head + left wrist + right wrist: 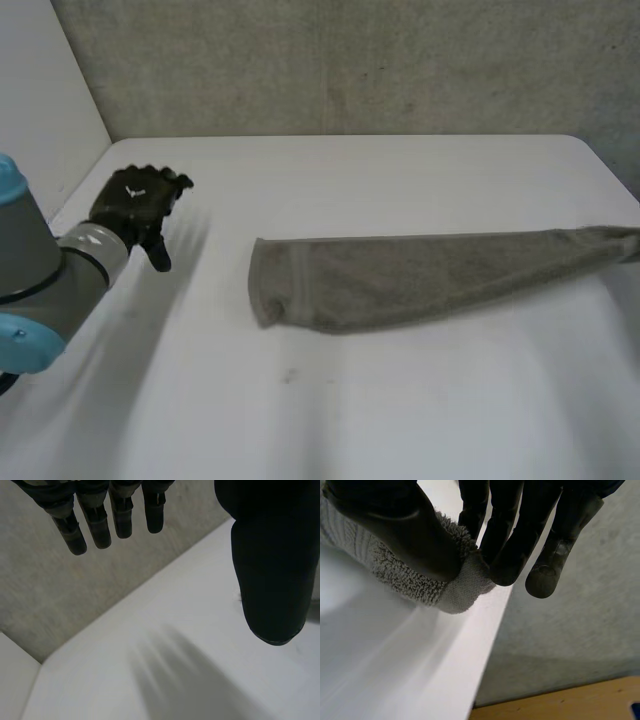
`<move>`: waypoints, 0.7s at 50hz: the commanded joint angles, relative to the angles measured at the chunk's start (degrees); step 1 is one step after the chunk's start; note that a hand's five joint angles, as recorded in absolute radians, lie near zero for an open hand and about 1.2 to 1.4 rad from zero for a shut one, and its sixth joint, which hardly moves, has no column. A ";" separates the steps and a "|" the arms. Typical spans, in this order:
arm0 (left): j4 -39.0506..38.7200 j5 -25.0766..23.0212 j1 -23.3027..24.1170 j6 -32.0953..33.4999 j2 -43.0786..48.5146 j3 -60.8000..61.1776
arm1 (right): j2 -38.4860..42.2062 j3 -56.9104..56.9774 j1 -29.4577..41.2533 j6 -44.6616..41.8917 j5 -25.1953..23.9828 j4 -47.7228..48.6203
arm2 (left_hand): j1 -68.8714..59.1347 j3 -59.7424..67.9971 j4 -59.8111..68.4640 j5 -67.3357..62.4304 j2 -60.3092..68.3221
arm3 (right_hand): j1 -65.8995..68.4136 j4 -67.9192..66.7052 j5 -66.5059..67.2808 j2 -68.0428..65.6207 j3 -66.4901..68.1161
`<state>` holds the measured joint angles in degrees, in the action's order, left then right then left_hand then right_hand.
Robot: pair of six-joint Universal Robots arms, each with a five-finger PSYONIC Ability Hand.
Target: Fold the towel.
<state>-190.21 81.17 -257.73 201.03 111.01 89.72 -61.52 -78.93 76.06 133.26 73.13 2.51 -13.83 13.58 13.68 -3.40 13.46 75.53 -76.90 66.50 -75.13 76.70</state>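
right hand (395, 525) pinches towel (410, 580) end at table (395, 670) edge; left hand (135, 205) relaxed, apart from towel.

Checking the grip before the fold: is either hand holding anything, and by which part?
The right hand pinches the towel by one narrow end; the left hand, open, holds nothing.

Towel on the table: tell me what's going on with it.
The robot's right hand pinches one end of the grey towel between thumb and fingers, near the edge of the table. The towel lies stretched out as a long narrow band. The left hand hangs open above the table, apart from the towel.
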 commanded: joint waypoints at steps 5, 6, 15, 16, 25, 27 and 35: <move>1.33 -0.04 0.38 -0.11 -4.84 -1.21 | 2.35 16.86 28.57 -0.81 6.05 -6.47 | 0.09 0.17 0.07 -0.35 0.29 | 4.47 -3.10 3.50 -4.87 3.30; 1.33 -0.04 0.38 -0.11 -4.84 -1.21 | 2.37 16.88 28.61 -0.81 6.06 -6.47 | 0.09 0.17 0.06 -0.35 0.29 | 4.47 -3.10 3.50 -4.87 3.30; 0.98 0.31 1.52 -3.54 -4.58 -2.18 | 15.11 27.07 54.98 -3.89 8.00 -6.21 | 2.11 -1.85 -1.95 1.67 -1.73 | 4.47 -3.10 3.50 -4.87 3.30; 0.90 0.31 1.52 -4.32 -4.40 -2.27 | 17.55 27.68 57.68 -5.02 8.00 -6.12 | 2.27 -2.02 -2.12 1.84 -1.90 | 4.47 -3.10 3.50 -4.87 3.30; 0.90 0.31 1.96 -6.26 -3.79 -3.32 | 25.48 28.30 64.83 -11.71 8.08 -5.33 | 2.27 -2.02 -2.12 1.84 -1.90 | 4.47 -3.10 3.50 -4.87 3.30; 0.81 0.31 2.40 -6.26 -3.26 -3.76 | 25.66 28.13 65.18 -13.29 8.43 -5.41 | 2.27 -2.02 -2.12 1.84 -1.90 | 4.47 -3.10 3.50 -4.87 3.30; 0.81 0.40 4.51 -6.35 -1.24 -6.21 | 18.56 24.10 63.86 -10.49 8.70 -5.33 | 2.27 -2.02 -2.12 1.84 -1.90 | -65.53 66.90 -66.50 65.13 -66.70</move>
<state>-189.40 81.48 -254.92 194.64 108.19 85.53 -36.54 -51.24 141.48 120.26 81.63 -2.82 -11.37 11.20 10.99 -1.68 10.90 37.08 -38.48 27.21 -36.34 39.39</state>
